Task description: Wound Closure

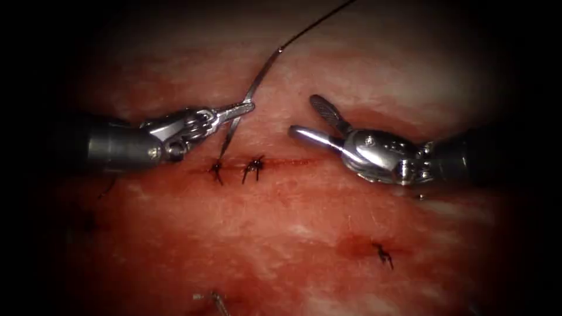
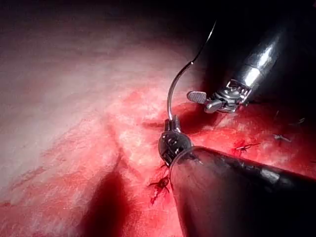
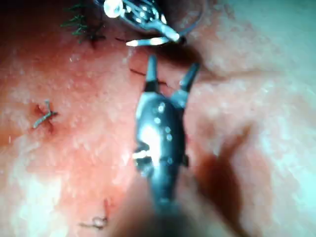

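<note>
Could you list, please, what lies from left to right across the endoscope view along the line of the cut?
Left end effector, shut on the needle → two stitch knots on the cut → open, empty right end effector.

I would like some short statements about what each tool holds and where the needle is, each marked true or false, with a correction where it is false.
1. The left tool holds the needle in its shut fingers. True.
2. The right tool grips the thread. False: its fingers stand open and hold nothing.
3. The needle is buried deep in the tissue. False: nearly all of its curve stands free above the tissue, gripped near mid-curve; whether its tip touches the cut cannot be told.
4. Dark knotted stitches already sit on the cut. True.
5. The thread runs from the needle's upper end away from the tissue. True.
</note>
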### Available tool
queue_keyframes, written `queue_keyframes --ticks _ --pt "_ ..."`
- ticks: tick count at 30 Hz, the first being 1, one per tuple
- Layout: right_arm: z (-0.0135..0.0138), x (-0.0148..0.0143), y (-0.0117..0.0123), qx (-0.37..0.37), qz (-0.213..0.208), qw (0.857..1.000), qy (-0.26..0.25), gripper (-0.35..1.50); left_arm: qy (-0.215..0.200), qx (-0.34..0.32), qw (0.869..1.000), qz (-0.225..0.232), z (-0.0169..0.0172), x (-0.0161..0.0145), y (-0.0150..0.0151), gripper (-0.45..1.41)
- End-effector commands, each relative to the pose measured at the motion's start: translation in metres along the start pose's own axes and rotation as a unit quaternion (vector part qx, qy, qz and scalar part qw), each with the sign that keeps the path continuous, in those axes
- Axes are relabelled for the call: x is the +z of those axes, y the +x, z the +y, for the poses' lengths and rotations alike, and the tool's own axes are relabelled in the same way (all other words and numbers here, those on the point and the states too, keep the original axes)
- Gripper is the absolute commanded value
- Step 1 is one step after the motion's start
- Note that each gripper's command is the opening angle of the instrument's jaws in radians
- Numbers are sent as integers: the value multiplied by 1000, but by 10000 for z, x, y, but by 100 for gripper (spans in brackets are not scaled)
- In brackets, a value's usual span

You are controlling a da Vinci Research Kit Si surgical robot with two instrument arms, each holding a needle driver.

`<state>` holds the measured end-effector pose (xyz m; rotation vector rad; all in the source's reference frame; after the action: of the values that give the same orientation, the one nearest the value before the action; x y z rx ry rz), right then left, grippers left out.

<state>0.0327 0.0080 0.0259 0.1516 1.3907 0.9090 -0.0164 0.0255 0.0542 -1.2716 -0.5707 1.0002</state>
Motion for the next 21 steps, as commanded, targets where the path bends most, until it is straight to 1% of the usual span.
queue_keyframes --ticks 1,9,21 --pt "-1 12 -1 13 0 1000 12 86 -1 -3 1000 -3 -4 4 -7 -45" --pt "4 33 19 30 2 999 34 86 -18 21 1000 -12 -4 6 -17 -45" --pt "1 46 18 31 -4 998 48 86 -35 21 999 -15 -1 5 -17 -45"
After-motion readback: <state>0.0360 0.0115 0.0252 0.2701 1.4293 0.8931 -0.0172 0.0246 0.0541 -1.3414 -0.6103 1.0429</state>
